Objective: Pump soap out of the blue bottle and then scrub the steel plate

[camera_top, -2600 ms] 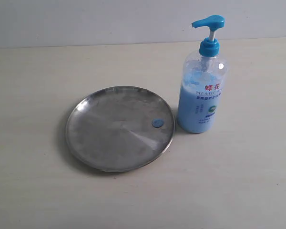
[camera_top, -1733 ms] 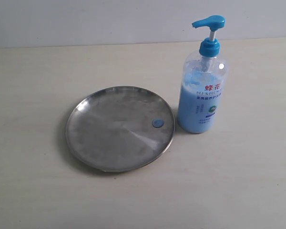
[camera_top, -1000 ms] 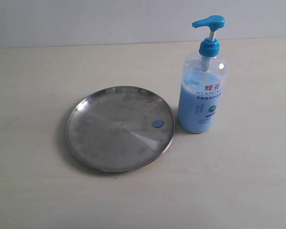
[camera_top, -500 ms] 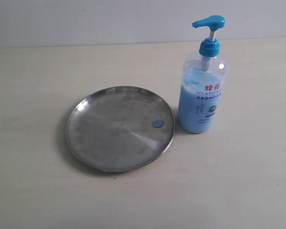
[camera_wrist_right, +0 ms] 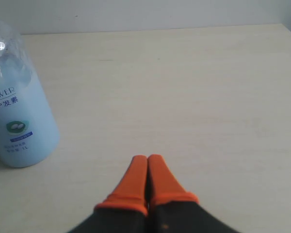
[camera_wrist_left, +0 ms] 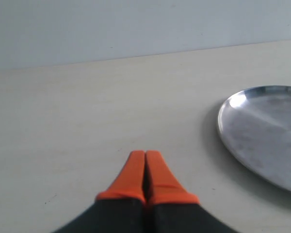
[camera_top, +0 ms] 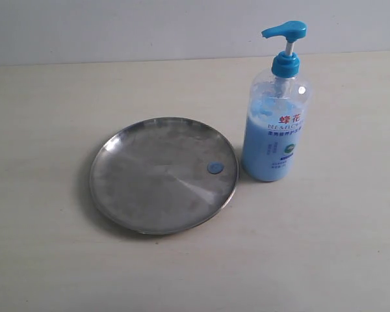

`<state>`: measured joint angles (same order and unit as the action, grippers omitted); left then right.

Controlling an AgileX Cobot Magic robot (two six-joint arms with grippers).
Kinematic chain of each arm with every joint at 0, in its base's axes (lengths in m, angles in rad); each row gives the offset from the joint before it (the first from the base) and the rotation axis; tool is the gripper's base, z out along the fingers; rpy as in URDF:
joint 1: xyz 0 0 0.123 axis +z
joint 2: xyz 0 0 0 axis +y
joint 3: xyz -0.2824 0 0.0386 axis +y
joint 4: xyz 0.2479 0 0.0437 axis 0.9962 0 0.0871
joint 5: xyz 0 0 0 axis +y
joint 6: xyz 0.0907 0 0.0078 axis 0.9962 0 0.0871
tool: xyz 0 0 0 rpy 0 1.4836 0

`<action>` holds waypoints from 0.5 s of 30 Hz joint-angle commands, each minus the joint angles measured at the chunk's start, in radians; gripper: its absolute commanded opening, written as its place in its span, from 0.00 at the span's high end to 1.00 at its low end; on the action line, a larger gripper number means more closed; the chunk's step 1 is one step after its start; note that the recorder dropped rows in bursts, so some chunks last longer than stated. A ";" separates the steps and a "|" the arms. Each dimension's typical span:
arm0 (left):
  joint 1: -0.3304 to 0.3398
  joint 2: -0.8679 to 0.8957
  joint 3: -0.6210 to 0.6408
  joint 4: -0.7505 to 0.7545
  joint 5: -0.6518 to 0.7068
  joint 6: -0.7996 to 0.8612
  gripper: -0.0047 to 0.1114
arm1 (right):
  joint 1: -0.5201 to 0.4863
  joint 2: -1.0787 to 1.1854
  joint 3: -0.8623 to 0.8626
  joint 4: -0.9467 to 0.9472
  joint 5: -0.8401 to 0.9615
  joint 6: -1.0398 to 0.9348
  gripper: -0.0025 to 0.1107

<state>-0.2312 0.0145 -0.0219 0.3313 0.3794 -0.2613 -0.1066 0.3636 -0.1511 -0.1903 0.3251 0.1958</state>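
The steel plate (camera_top: 162, 174) lies flat on the table, with a small round blue sticker (camera_top: 214, 168) near its right rim. Just right of it stands the blue bottle (camera_top: 275, 127), upright, its pump head (camera_top: 285, 30) raised with the spout pointing left. Neither gripper shows in the exterior view. In the left wrist view my left gripper (camera_wrist_left: 145, 154) is shut and empty, orange fingers pressed together, with the plate's edge (camera_wrist_left: 262, 131) off to one side. My right gripper (camera_wrist_right: 147, 158) is shut and empty too, clear of the bottle's body (camera_wrist_right: 18, 121).
The pale wooden table (camera_top: 325, 247) spreads all round the plate and bottle. A plain light wall (camera_top: 149, 29) rises behind the table's far edge.
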 commanded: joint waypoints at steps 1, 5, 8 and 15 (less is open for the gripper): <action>-0.006 0.038 -0.046 -0.002 -0.003 0.003 0.96 | -0.005 0.000 -0.006 0.001 -0.013 -0.002 0.98; -0.006 0.074 -0.074 -0.002 -0.003 0.003 0.96 | -0.005 0.000 -0.006 0.001 -0.013 -0.002 0.98; -0.008 0.094 -0.092 -0.002 -0.003 0.003 0.96 | -0.005 0.000 -0.006 0.001 -0.013 -0.002 0.98; -0.022 0.145 -0.139 -0.001 -0.002 0.003 0.96 | -0.005 0.000 -0.006 0.001 -0.013 -0.002 0.98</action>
<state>-0.2432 0.1353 -0.1369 0.3313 0.3839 -0.2613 -0.1066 0.3636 -0.1511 -0.1903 0.3251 0.1958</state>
